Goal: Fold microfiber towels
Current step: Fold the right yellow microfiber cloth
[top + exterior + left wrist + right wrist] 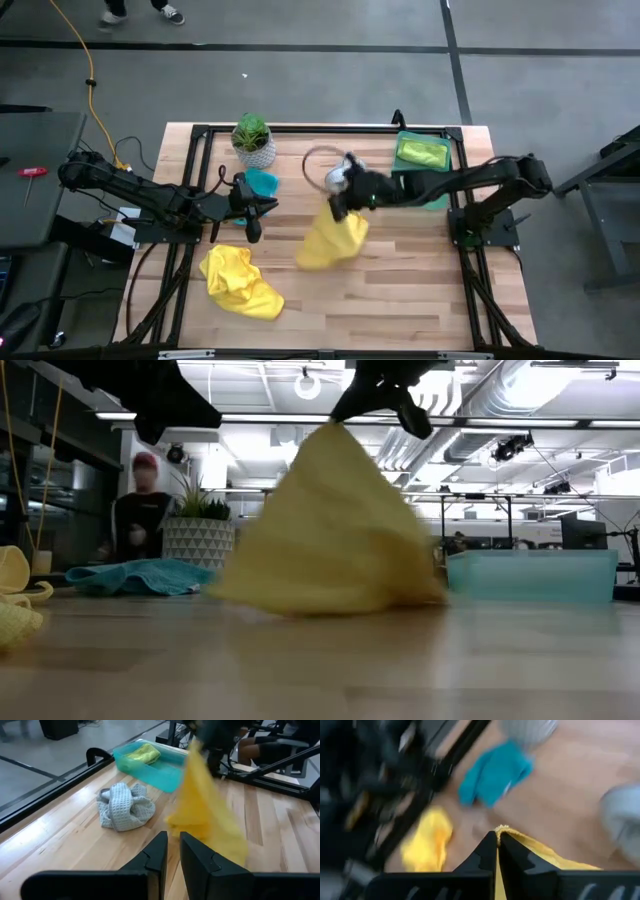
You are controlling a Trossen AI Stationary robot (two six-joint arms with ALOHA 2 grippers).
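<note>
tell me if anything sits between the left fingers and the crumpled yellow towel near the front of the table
Nothing visible does. The left gripper hangs just behind the crumpled yellow towel, with only bare wood between them. The teal towel lies behind it, and the right gripper holds the other yellow towel off to the side.

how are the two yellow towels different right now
The yellow towel in the middle hangs pinched at one corner by the right gripper, draping to the wood; the other yellow towel lies crumpled flat near the table's front left, untouched. The hanging one forms a tall cone, the other a low heap. Both are unfolded.
</note>
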